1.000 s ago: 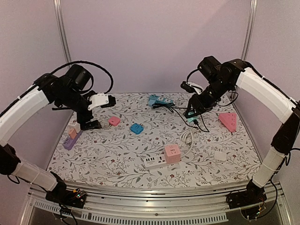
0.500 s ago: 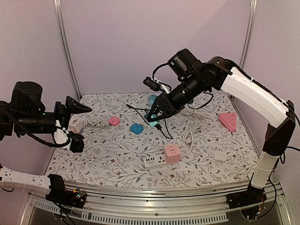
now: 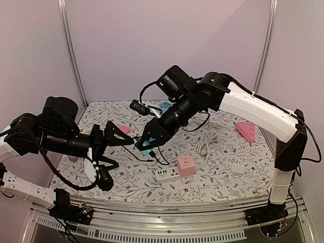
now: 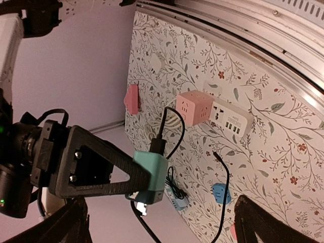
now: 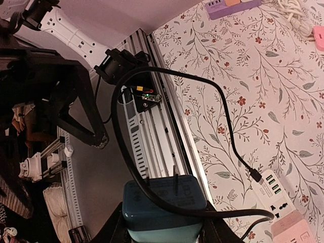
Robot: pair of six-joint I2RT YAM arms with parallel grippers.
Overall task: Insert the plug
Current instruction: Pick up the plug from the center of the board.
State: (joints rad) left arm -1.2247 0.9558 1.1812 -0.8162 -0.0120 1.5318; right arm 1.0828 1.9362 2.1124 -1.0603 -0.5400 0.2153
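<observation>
Teal plug [image 3: 145, 147] gripped between fingers of right claw [image 3: 148, 143], held clear above worktop [image 3: 223, 182]. Prongs pointed outward past fingertips. Black cable [image 5: 120, 111] looped from plug, free end hung loose. Left claw [image 3: 124, 154] spread wide, nothing held, near plug but apart from it. Pink cube socket [image 3: 186, 165] and white power strip [image 3: 166, 175] laid touching on worktop, below and right of right claw.

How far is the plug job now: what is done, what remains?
Done: the right hand grips the teal plug, clear of the table. In hand: the plug hangs facing the open left hand. Left: inserting it, perhaps in the white strip.
</observation>
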